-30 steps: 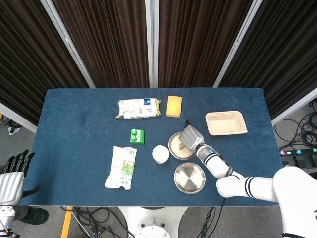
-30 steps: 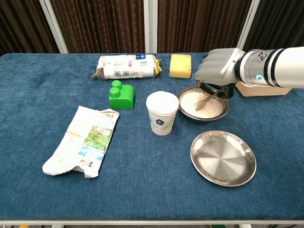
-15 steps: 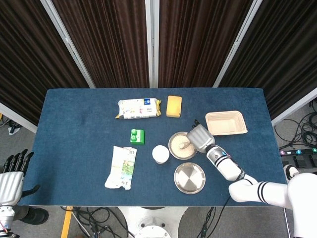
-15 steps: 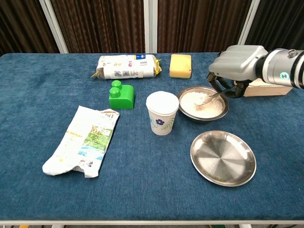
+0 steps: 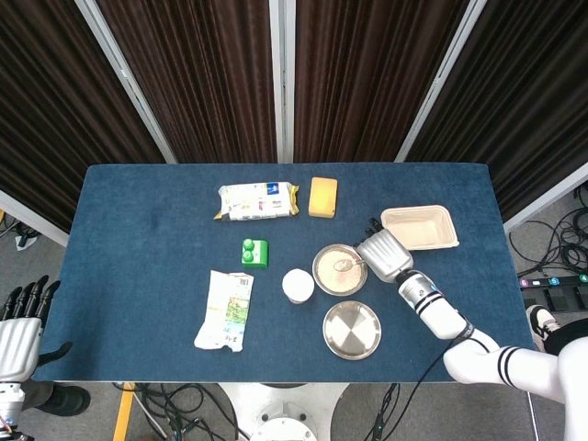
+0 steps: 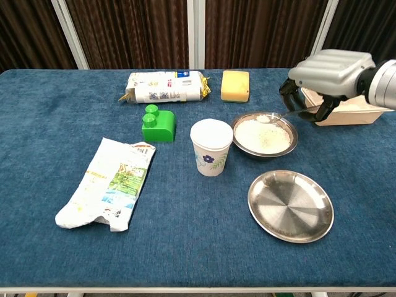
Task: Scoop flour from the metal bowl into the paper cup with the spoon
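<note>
Over the table, head view:
Right hand (image 5: 384,254): seen at the right rim of the metal bowl (image 5: 339,270), fingers curled round the spoon (image 5: 347,265) handle; spoon tip is held over the flour.
Paper cup (image 5: 298,285): upright, just left of the bowl, apart from it.
Left hand (image 5: 18,322): parked off the table's left edge, fingers straight and apart, nothing held.
Others: steel plate (image 5: 352,330) below the bowl; tan tray (image 5: 420,228) just behind the right hand; green block (image 5: 254,253), flat snack bag (image 5: 226,310), white packet (image 5: 258,200) and yellow sponge (image 5: 322,197) further left and back on the blue table (image 5: 138,239).

Chest view:
Right hand (image 6: 325,77): handle pinched from above; arm enters from the right.
Spoon (image 6: 277,116): bowl-end lifted just clear of the flour heap, a small white load is carried, held about level.
Metal bowl (image 6: 264,137): well filled w/ flour.
Paper cup (image 6: 211,147): mouth looks white; whether flour is already inside cannot be told.
Step in hand (judged): loaded spoon to be carried left to the cup.
How to do well: spoon should be kept level, moved slowly, raised above the cup rim before crossing, then tipped only once centred over the mouth. Cup is light, so a knock from spoon or fingers could topple it.
In the way: nothing stands btwn bowl and cup; green block (image 6: 158,124) sits beyond the cup, clear of the path. Tan tray (image 6: 349,113) is close behind the hand, so wrist room is limited there. Steel plate (image 6: 290,205) lies nearer the camera, off the path.
</note>
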Robot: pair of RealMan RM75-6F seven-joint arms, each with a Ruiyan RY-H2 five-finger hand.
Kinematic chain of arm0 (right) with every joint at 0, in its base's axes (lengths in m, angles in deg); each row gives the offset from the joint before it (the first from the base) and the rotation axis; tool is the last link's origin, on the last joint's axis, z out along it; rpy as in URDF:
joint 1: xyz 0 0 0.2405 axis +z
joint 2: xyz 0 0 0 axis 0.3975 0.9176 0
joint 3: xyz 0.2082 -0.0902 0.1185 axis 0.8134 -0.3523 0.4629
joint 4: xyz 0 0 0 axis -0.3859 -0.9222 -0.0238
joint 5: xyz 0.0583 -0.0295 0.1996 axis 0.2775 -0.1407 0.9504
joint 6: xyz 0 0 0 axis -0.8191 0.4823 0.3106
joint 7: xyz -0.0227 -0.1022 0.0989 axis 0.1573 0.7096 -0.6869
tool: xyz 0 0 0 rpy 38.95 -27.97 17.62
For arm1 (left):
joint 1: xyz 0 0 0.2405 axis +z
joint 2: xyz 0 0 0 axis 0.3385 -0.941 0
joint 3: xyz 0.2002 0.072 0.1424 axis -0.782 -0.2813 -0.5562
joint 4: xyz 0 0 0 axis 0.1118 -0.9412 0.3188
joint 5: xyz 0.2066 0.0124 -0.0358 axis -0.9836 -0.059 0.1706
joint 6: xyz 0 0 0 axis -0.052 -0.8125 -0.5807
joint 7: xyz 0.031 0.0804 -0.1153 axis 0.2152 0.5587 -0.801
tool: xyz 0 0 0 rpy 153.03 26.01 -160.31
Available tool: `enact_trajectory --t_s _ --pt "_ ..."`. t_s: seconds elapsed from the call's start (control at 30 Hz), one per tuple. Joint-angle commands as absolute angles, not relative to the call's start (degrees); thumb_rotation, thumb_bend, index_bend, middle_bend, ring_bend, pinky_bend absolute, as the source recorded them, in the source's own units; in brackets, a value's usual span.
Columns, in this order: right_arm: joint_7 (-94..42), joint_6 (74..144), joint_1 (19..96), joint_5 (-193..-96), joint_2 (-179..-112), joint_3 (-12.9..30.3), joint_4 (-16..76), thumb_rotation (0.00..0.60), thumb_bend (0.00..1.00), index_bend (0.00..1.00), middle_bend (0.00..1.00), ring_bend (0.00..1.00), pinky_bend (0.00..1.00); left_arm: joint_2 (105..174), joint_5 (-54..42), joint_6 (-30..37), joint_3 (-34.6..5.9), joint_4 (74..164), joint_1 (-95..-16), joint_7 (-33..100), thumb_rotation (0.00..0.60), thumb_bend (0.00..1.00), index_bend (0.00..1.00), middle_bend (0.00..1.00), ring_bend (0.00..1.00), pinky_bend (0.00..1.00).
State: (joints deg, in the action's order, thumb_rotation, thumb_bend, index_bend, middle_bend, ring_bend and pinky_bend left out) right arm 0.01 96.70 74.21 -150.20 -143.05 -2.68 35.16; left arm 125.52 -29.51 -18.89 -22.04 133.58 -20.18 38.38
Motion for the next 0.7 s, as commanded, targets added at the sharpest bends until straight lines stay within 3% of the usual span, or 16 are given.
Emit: enact_trajectory --t_s 0.03,0.3,0.7 --pt "-0.4 97.1 74.1 -151.5 -141.2 -1.6 37.3 0.600 0.36 0.62 0.60 0.29 0.13 125.3 -29.5 -18.7 -21.8 134.1 -20.4 38.6 0.600 0.00 0.11 0.05 0.01 0.00" --pt "2.4 94.2 76.8 -152.9 -138.6 1.0 43.9 0.600 0.36 0.62 0.60 0.29 0.13 125.2 -29.4 -18.2 -21.6 134.1 -20.8 38.7 0.600 0.00 0.11 0.05 0.01 0.00" --pt "16.6 87.3 84.2 -148.6 -141.2 2.2 45.5 0.600 0.36 0.62 0.59 0.29 0.11 126.2 -29.5 -18.9 -22.1 131.8 -20.0 36.5 0.600 0.00 0.11 0.05 0.01 0.00"
